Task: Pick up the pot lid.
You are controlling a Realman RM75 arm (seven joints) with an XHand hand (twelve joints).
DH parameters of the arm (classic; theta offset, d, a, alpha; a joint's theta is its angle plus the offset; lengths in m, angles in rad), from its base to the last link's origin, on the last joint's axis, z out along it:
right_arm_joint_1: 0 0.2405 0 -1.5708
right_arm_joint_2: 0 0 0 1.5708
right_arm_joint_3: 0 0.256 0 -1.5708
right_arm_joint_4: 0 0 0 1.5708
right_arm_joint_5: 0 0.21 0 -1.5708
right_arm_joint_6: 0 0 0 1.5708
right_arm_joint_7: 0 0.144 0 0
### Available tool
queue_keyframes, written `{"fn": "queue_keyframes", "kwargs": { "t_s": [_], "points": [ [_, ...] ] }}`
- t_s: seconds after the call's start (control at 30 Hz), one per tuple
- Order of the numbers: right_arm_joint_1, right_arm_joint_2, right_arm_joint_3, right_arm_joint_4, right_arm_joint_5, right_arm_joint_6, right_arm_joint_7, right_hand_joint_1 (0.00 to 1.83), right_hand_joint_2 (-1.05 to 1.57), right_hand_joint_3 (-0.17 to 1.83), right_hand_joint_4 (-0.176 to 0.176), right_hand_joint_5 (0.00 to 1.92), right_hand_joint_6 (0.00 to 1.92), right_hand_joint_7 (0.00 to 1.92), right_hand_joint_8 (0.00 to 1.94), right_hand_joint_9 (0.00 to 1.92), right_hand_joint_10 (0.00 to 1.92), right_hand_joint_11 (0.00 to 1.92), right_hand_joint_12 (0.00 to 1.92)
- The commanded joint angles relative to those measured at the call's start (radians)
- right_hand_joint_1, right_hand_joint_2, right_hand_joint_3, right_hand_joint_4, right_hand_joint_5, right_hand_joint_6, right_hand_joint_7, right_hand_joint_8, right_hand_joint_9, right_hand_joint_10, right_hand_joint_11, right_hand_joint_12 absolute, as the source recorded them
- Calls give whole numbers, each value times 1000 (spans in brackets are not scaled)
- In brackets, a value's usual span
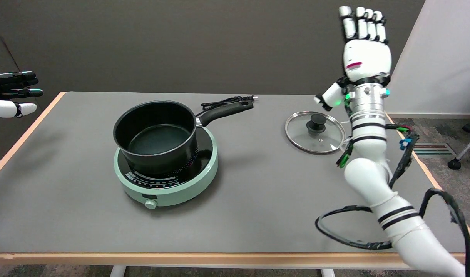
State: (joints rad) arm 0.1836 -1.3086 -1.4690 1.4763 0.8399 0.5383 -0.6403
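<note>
Pot lid work is turning on one relation, best read across the grey-topped table [258, 215] from its left edge to its right. Off the left edge, the idle left hand [11, 94] is hanging in the air, far from anything that matters. Toward the left half of the table, a black non-stick saucepan [156, 134] is sitting uncovered on a round pale-green induction hob [167, 181], its black handle [225, 111] pointing toward the far right, with a black power cord [227, 102] lying near the far edge. Right of that, the round glass pot lid with a steel rim and black knob [315, 132] is lying flat, knob up, near the table's far right corner, well apart from the pan. Being round, it has no long axis; the knob at its centre looks the natural place to grasp. Just beside its right rim the white right arm [367, 169] is rising, and the right hand [365, 50] is standing high above the table, fingers straight, pressed together and pointing up, holding nothing. The lid is lying below and to the left of that hand, so the hand would need to turn over and descend. No writing is legible; only a small red mark is showing on the hand's back.
</note>
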Motion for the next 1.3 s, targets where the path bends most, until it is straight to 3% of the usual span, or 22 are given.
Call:
{"fn": "queue_keyframes", "kwargs": {
  "t_s": [0.03,0.3,0.43,0.47,0.6,0.77,0.97,1.3],
  "points": [
    [117,209,155,-179,262,-289,182,1171,-493,1181,-32,12,12,12,12,12,12,12,12],
    [116,276,135,-202,249,-342,177,1181,-588,1208,-26,11,11,11,11,11,11,11,11],
    [107,276,143,-223,158,-389,177,1190,-701,1344,26,9,9,9,9,9,9,9,9],
    [101,274,150,-232,122,-384,177,1197,-723,1387,59,7,7,7,7,7,7,7,7],
    [92,238,217,-263,100,-390,177,1236,-871,1560,134,4,4,4,4,4,4,4,4],
    [106,205,245,-241,92,-490,176,1251,-959,1669,168,2,2,2,2,2,2,2,2],
    [167,215,205,-230,92,-539,180,1238,-1003,1709,176,1,1,1,1,1,1,1,1],
    [276,245,86,-329,102,-622,203,1221,-964,1609,173,2,2,2,2,2,2,2,2]
  ]
}}
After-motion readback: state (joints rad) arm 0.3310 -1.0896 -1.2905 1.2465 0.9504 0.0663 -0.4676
